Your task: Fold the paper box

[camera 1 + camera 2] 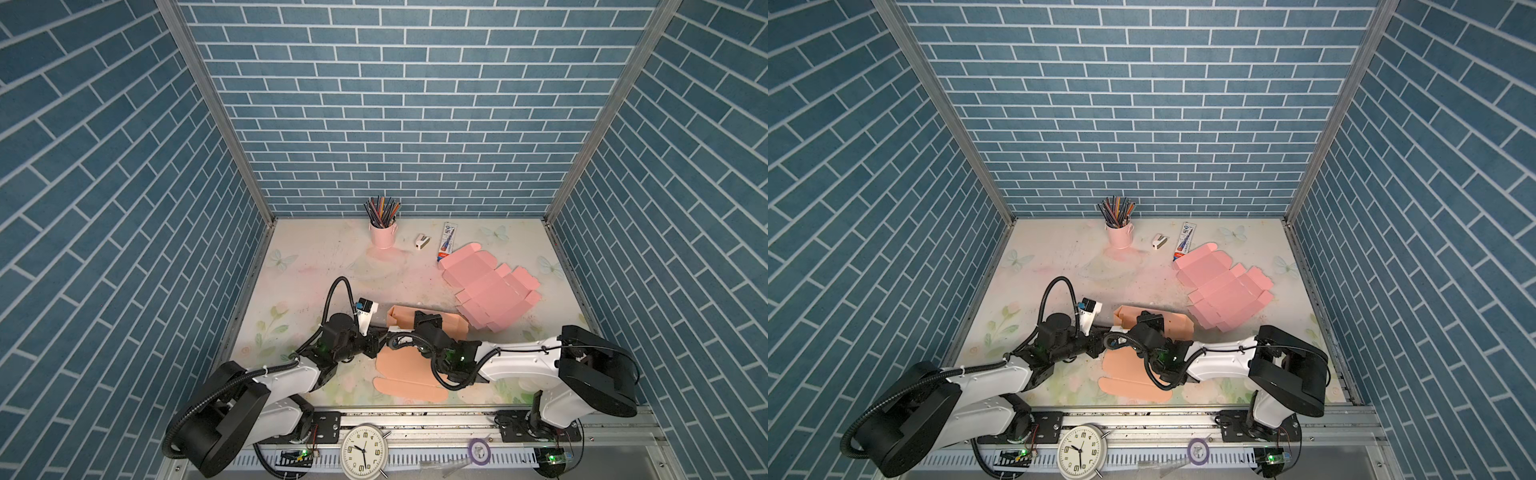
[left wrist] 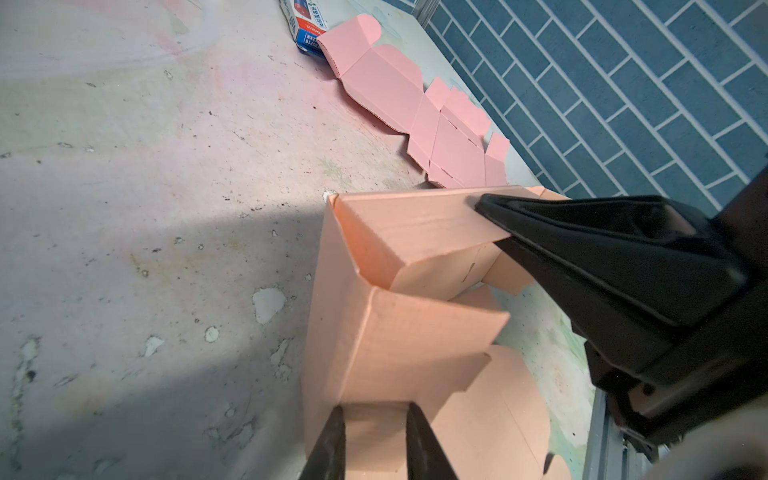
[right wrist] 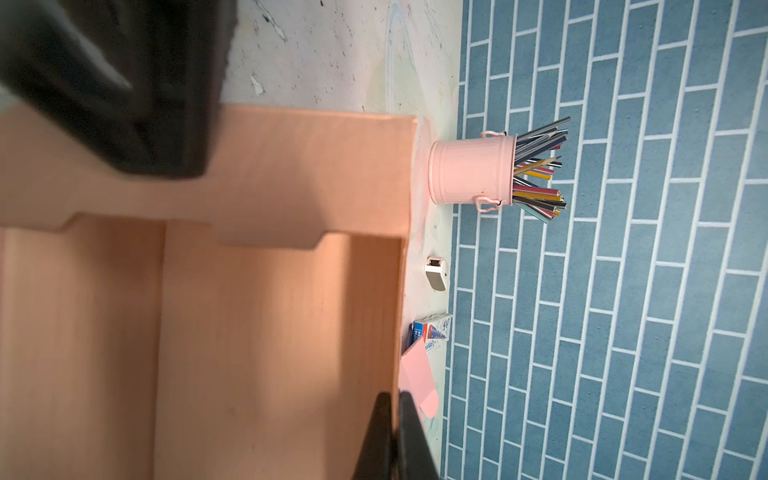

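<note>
The paper box (image 1: 453,325) (image 1: 1177,324) is peach cardboard, half raised near the table's front middle, with its lid panel (image 1: 399,368) flat toward the front edge. In the left wrist view the box (image 2: 386,340) has its far and end walls standing. My left gripper (image 1: 381,336) (image 2: 376,440) is at the box's left end, its fingers apart with nothing gripped between them. My right gripper (image 1: 424,313) (image 3: 392,436) reaches over the box and is shut on the top edge of the far wall (image 3: 397,311). Its black finger (image 2: 519,220) shows on that wall.
A flat pink box blank (image 1: 490,291) (image 1: 1225,291) lies at the right, just behind the box. At the back stand a pink cup of pencils (image 1: 382,235), a small white sharpener (image 1: 422,242) and a glue carton (image 1: 448,241). A clock (image 1: 363,451) sits on the front rail.
</note>
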### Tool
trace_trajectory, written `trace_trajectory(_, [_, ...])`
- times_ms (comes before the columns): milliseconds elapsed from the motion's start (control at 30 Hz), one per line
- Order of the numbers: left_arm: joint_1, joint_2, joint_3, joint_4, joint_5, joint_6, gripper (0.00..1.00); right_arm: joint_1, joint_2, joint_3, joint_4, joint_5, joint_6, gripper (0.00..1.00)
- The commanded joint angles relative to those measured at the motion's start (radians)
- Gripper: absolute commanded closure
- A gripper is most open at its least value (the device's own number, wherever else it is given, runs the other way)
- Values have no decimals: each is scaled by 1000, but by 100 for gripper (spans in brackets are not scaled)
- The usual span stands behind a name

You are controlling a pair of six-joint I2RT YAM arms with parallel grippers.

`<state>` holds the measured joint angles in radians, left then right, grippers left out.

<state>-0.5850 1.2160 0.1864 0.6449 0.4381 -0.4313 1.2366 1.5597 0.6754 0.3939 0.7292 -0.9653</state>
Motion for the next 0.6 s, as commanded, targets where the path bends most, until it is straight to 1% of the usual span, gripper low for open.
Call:
trace_trajectory(0, [-10,18,10,53,-32,26,72,27,-17,-11,-21,-14,11,100])
trace_trajectory(67, [-22,20,13,53,-43,34,71,32,-19,-10,-23,-12,17,100])
trace_trajectory(167, [-44,20,7,66,-72,39,66,34,-29,-7,-32,-12,26,100])
trace_trajectory(300, [-49,13,-5,84,-95,25,65,42,-31,-15,-25,-5,23,100])
trace_trajectory(400, [-49,7,-19,86,-118,23,65,59,-23,-33,18,18,4,100])
trace_trajectory(567, [-50,29,-39,107,-136,33,65,71,-7,-37,16,16,22,100])
